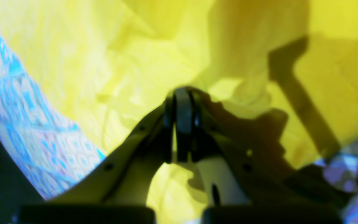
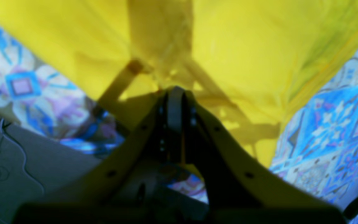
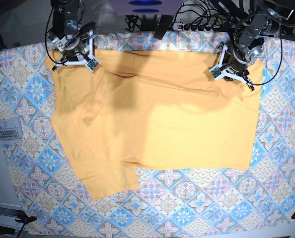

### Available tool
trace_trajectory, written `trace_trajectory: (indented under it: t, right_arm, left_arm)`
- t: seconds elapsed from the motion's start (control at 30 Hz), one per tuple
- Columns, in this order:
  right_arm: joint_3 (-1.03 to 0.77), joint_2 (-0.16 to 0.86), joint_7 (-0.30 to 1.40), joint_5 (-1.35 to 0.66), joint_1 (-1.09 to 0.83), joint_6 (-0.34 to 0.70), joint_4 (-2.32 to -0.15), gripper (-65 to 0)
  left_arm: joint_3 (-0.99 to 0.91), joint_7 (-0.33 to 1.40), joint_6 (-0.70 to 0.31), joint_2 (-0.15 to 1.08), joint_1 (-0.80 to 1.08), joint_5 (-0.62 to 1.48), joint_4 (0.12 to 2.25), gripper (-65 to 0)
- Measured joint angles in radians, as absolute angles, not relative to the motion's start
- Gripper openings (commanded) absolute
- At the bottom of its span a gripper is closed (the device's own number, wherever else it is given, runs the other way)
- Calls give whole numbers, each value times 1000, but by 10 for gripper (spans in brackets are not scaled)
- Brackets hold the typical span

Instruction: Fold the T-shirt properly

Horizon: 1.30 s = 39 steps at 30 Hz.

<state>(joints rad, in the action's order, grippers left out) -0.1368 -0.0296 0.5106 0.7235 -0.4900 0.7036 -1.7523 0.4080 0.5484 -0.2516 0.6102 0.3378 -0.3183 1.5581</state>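
The soft yellow-orange T-shirt (image 3: 157, 114) lies mostly flat on the blue-pink patterned tablecloth (image 3: 33, 89); the folding looks barely begun. Left gripper (image 3: 233, 69) and right gripper (image 3: 74, 55) each pinch its far edge.

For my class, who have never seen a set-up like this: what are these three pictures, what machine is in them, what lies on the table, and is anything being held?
This is a robot with two arms, each ending in a two-fingered clamp called a gripper. The base view looks down on a table covered by a blue-pink patterned tablecloth. On it lies a yellow-orange T-shirt, spread mostly flat, one sleeve pointing towards the near edge.

The other two pictures come from small cameras on the arms' wrists, looking along the fingers, so they are close and blurry. The left gripper, on the right in the overhead picture, is shut, with yellow cloth right at its tips. The right gripper, on the left overhead, is shut too. Each sits at a far corner of the shirt and seems to pinch its edge, though the blur hides the exact grip.
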Motion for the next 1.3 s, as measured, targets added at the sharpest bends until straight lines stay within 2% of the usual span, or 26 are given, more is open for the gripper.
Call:
trace_trajectory:
  t: [0.2,0.43,0.67,0.83,1.3]
  right_arm:
    - [-139,-29,510,719,-488,703,-1754,-650]
    - [-139,-30,510,721,-491,704,-1754,-650]
    - [-141,-28,511,721,-491,703,-1754,-650]
    - [-141,-27,513,721,-491,704,-1754,-650]
    - [-144,-1,509,721,-504,703,-1754,-650]
  left_arm:
    - [404,503,-292,617,341,-321,1531,-650]
    - [400,497,-257,614,459,-519,1562,-650]
    - [398,515,-254,616,521,-536,1597,-650]
    - [449,533,-213,629,546,-573,1598,-650]
    - [477,572,-227,629,643,-569,1681,-650]
